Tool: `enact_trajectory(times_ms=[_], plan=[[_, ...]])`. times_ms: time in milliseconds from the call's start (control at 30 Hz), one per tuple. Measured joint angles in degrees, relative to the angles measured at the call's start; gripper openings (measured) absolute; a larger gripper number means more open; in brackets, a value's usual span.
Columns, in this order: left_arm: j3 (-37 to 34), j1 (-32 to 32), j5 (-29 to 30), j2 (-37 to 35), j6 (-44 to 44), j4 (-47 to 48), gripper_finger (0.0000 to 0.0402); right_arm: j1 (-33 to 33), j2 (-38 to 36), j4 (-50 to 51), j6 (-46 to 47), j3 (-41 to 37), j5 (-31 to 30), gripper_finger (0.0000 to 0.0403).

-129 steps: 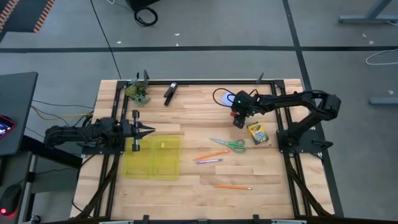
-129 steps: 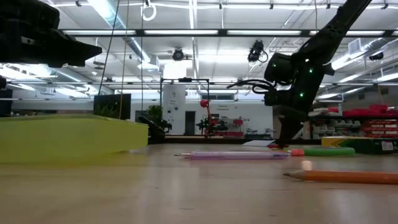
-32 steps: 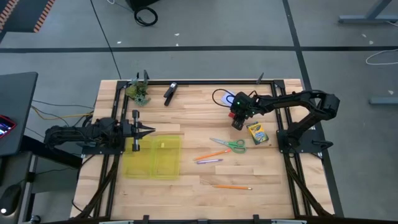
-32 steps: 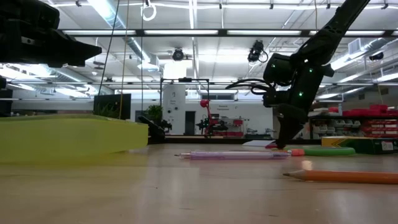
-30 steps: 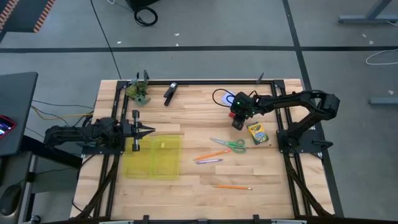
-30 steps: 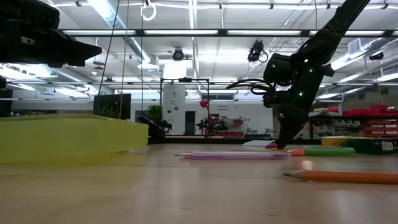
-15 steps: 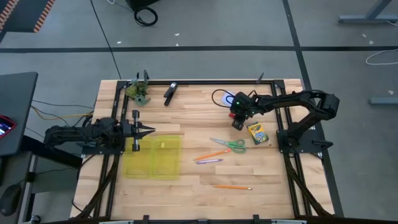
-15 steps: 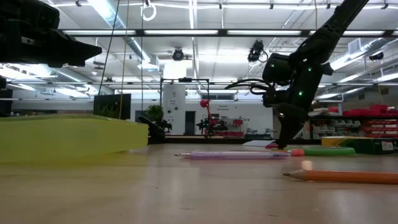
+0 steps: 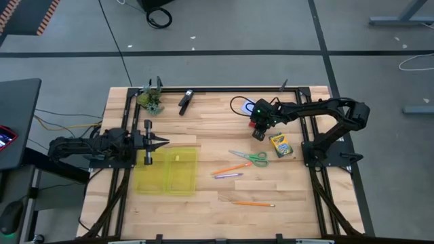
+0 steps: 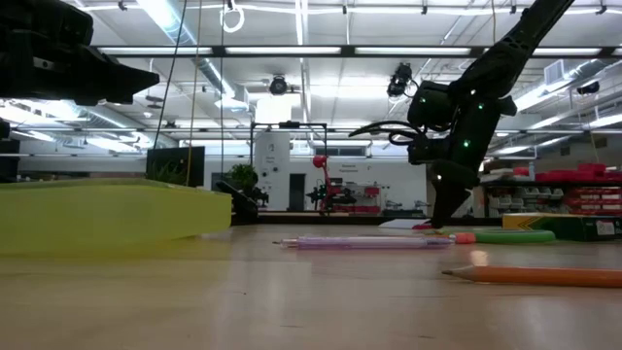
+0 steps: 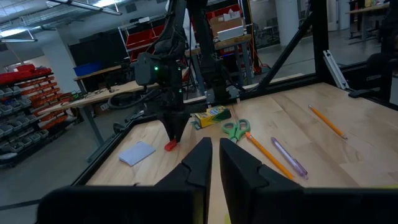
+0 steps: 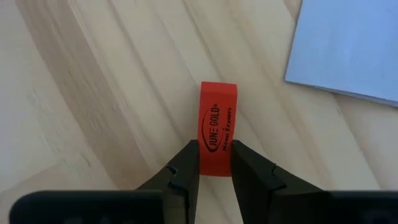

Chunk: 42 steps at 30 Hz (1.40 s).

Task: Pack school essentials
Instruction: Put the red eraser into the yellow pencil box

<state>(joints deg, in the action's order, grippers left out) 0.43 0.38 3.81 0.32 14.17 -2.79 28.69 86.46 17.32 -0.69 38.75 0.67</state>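
Observation:
A small red eraser [image 12: 217, 127] lies flat on the wooden table, next to a pale blue notepad [image 12: 348, 50]. My right gripper [image 12: 215, 163] slants down from the table's right side and is shut on the eraser. Close by lie the yellow crayon box [image 9: 279, 145], green-handled scissors [image 9: 249, 157], an orange pencil [image 9: 230, 169], a purple pen [image 9: 228, 175] and a second pencil [image 9: 255, 203]. My left gripper [image 9: 165, 142] waits level and shut over the far edge of an open yellow case [image 9: 167, 171]. My right gripper pinches the eraser's near end [image 12: 216, 154] between its two fingertips, one on each long side. The fingers come from above, slanting down, and lie along the eraser. The eraser's far end points away from the fingers, and it rests on the table.
A black oblong tool [image 9: 185, 101] and a green leafy clump [image 9: 150, 100] lie near the far edge. Black frame rails [image 9: 224, 90] run along the table's far, left and right sides. Bare wood lies between the case and the pencils.

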Motion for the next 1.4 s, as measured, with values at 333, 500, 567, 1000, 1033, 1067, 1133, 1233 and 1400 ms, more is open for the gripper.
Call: enact_trajectory(times_ms=[333, 500, 567, 1000, 1033, 1067, 1133, 1233, 1400], plan=[[0.0, 0.0, 0.0, 0.0, 0.0, 0.0, 0.0028, -3.4, 0.0, -0.4, 0.6, 0.1, 2.3, 0.0091], [0.0, 0.0, 0.0, 0.0, 0.0, 0.0, 0.0034, -7.0, 0.0, -2.5, 2.9, 0.1, 2.4, 0.0091], [0.0, 0.0, 0.0, 0.0, 0.0, 0.0, 0.0037, -8.4, 0.0, -3.2, 4.0, 0.4, 2.4, 0.0091], [0.0, 0.0, 0.0, 0.0, 0.0, 0.0, 0.0029, -17.7, -0.1, -3.2, 6.8, 10.2, 1.0, 0.0091], [0.0, 0.0, 0.0, 0.0, 0.0, 0.0, 0.0030, -18.4, -0.1, -3.2, 6.9, 11.0, 1.0, 0.0091], [0.0, 0.0, 0.0, 0.0, 0.0, 0.0, 0.0032, -19.0, -0.1, -3.1, 7.1, 11.7, 0.6, 0.0091], [0.0, 0.0, 0.0, 0.0, 0.0, 0.0, 0.0035, -20.2, -0.1, -2.4, 7.6, 13.4, -0.4, 0.0091], [0.0, 0.0, 0.0, 0.0, 0.0, 0.0, 0.0039, -21.9, -0.1, -2.1, 8.2, 15.6, -1.3, 0.0091], [0.0, 0.0, 0.0, 0.0, 0.0, 0.0, 0.0039, -24.4, -0.1, -2.1, 9.7, 18.6, -2.3, 0.0091]])
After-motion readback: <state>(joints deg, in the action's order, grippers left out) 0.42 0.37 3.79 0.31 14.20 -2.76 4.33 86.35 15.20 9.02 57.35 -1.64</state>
